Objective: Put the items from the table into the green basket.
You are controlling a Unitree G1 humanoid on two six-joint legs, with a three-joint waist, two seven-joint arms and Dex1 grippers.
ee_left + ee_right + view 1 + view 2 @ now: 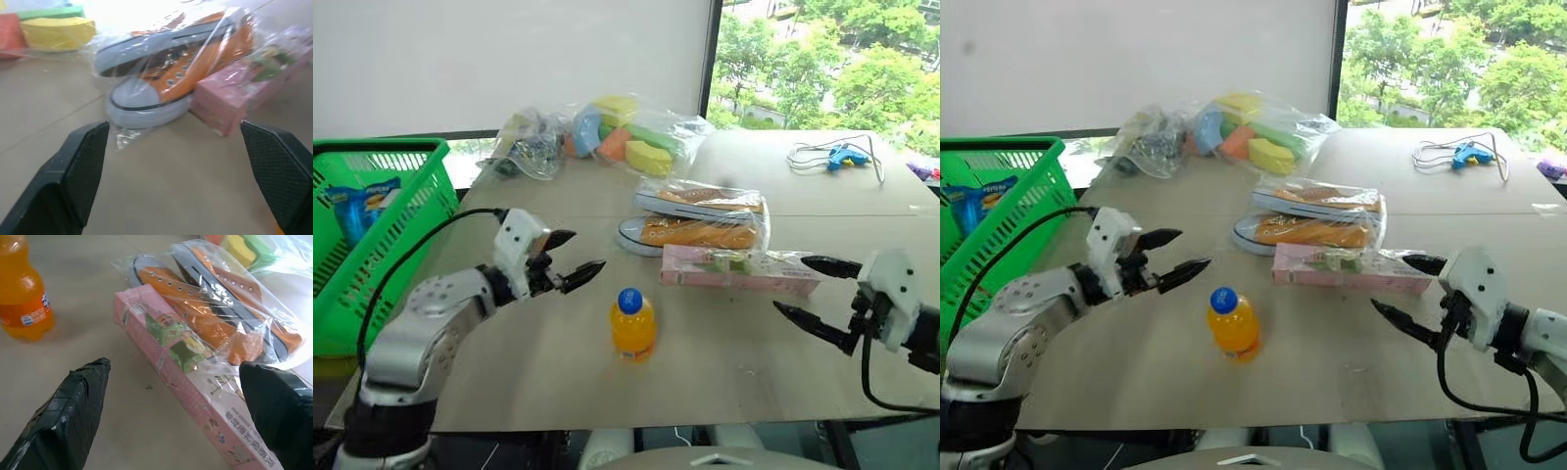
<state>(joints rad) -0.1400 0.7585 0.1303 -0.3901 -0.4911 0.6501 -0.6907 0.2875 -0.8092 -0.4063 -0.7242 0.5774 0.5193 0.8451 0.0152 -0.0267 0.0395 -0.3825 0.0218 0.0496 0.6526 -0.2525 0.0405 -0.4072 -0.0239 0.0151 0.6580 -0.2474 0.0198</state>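
Starting from the left: green basket (pixel 416 186), lattice plastic with a solid rim, sits at the counter's (pixel 558 372) left edge. Left claw (pixel 576 259) hangs with fingers spread wide, empty, just beside the orange bottle (pixel 632 326). Bottle's round, slick and upright, blue cap on top, so I'd close on the belly, not the cap. Behind it, the flat pink box (pixel 736 271) touches the crinkly clear bag of shoes (pixel 700 217), and bags of colourful pieces (pixel 626 134) lie farther back. Right claw (pixel 819 291) also gapes empty near the box end. Box is long, so grab mid-length or it'll tip.
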